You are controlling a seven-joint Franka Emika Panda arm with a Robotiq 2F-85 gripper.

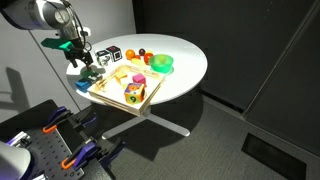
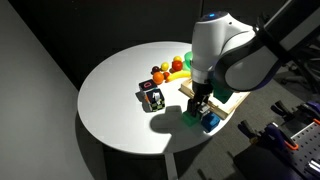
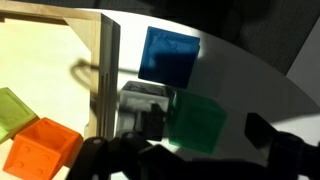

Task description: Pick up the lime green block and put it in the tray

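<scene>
The light-wood tray (image 3: 108, 70) fills the left of the wrist view and shows in both exterior views (image 1: 112, 99) (image 2: 228, 98). A lime green block (image 3: 12, 112) lies inside it next to an orange block (image 3: 40, 150). My gripper (image 3: 205, 150) is open and low over the table just outside the tray's rim (image 1: 82, 65) (image 2: 200, 108). Below its fingers sits a darker emerald green block (image 3: 195, 122) (image 2: 190, 118). A blue block (image 3: 170, 55) (image 2: 210, 122) stands right beside it. I hold nothing.
The round white table (image 1: 185, 75) (image 2: 110, 100) carries a green bowl (image 1: 161, 64), small fruit toys and a black-and-white cube (image 1: 107, 55) (image 2: 152, 98). The tray holds several other toys. The table edge is close behind the blue block.
</scene>
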